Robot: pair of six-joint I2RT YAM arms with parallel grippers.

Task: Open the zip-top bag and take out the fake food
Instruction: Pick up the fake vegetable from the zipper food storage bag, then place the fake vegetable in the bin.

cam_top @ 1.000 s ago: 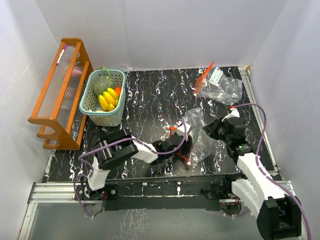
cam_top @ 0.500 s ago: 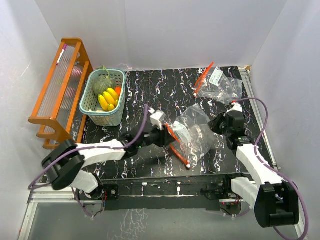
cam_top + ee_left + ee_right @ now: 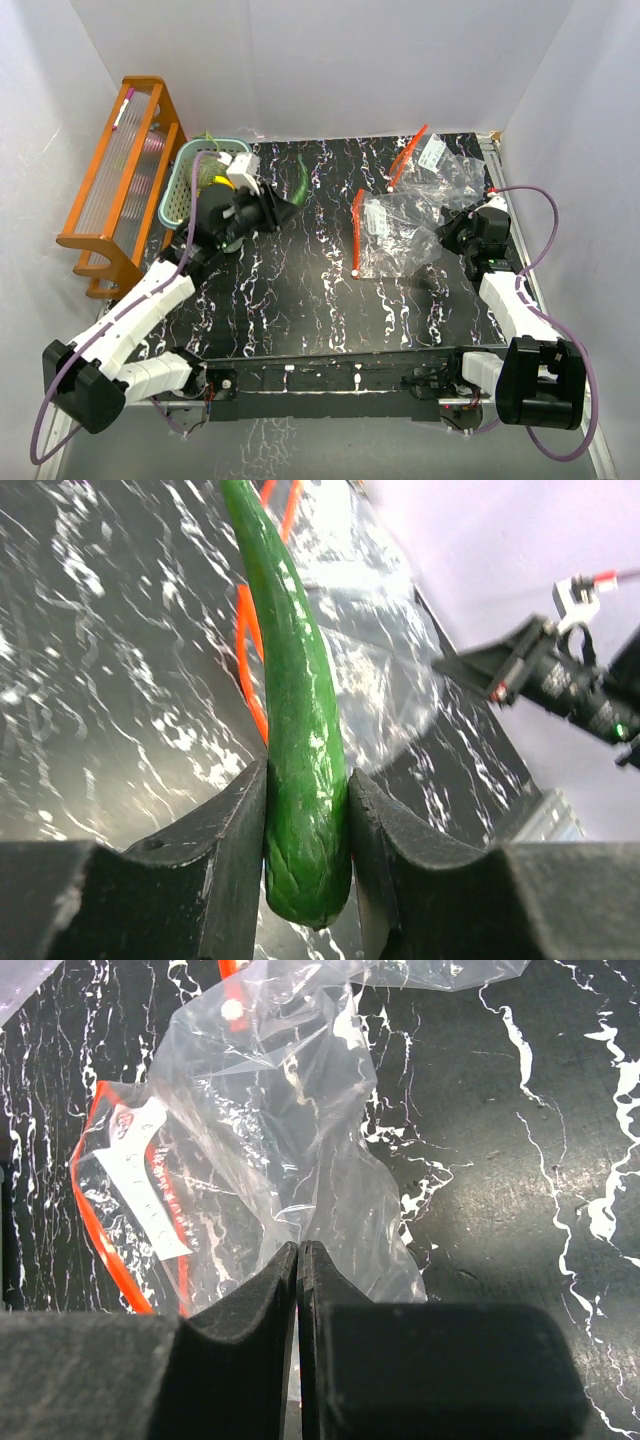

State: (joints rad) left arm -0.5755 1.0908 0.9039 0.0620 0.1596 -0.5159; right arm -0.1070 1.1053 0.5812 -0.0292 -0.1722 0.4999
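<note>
Left hand (image 3: pixel 307 815) clamped on one long green fake vegetable (image 3: pixel 295 710), right hand (image 3: pixel 300 1260) pinching one zip-top bag (image 3: pixel 250 1130), second bag (image 3: pixel 445 162) nearby.

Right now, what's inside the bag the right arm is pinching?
Through the clear bag only a white label and the marbled table show; no food inside. The corner between the right fingers is covered. The green vegetable is out, in the left fingers.
</note>
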